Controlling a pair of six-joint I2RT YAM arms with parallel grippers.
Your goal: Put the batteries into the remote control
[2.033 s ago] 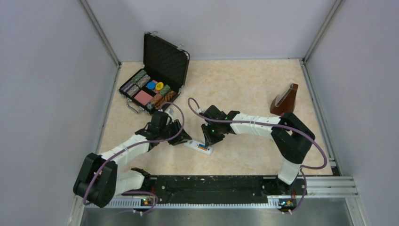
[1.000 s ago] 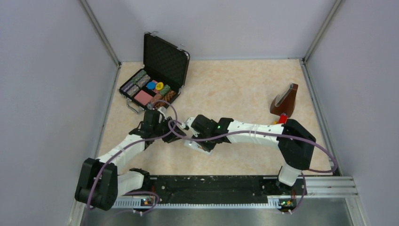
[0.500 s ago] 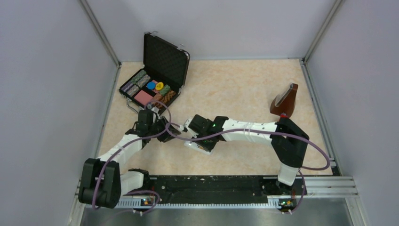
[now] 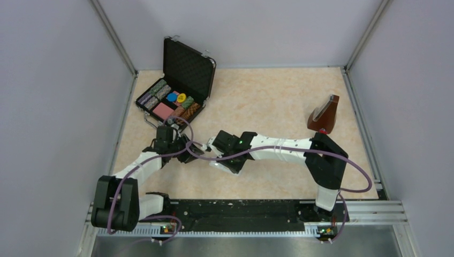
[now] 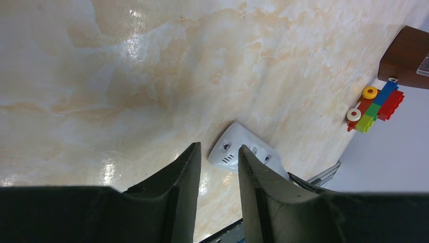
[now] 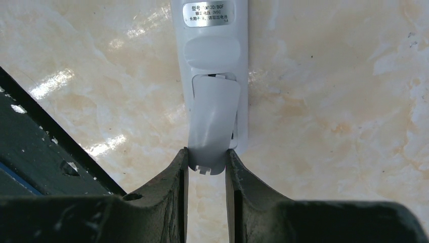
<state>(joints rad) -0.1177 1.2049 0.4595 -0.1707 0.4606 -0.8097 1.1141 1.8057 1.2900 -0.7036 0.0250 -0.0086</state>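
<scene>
The white-grey remote control [image 6: 210, 35] lies back-up on the table, its label facing me; it also shows in the top view [image 4: 229, 166] and the left wrist view [image 5: 238, 149]. My right gripper [image 6: 206, 150] is shut on the small white cover piece [image 6: 212, 121], which lies tilted over the remote's recessed slot. The batteries are hidden in every view. My left gripper [image 5: 218, 147] is open a narrow gap and empty, just left of the remote's end. In the top view the left gripper [image 4: 186, 150] and the right gripper [image 4: 218, 145] sit close together.
An open black case [image 4: 179, 91] of poker chips stands at the back left. A brown wooden block [image 4: 325, 113] is at the right, with the multicoloured toy train [image 5: 375, 104] beside it. The black base rail [image 4: 241, 209] runs along the near edge.
My right gripper has turned nearly in place over the remote with the cover piece. My left arm has drawn back to the left, off the remote.
</scene>
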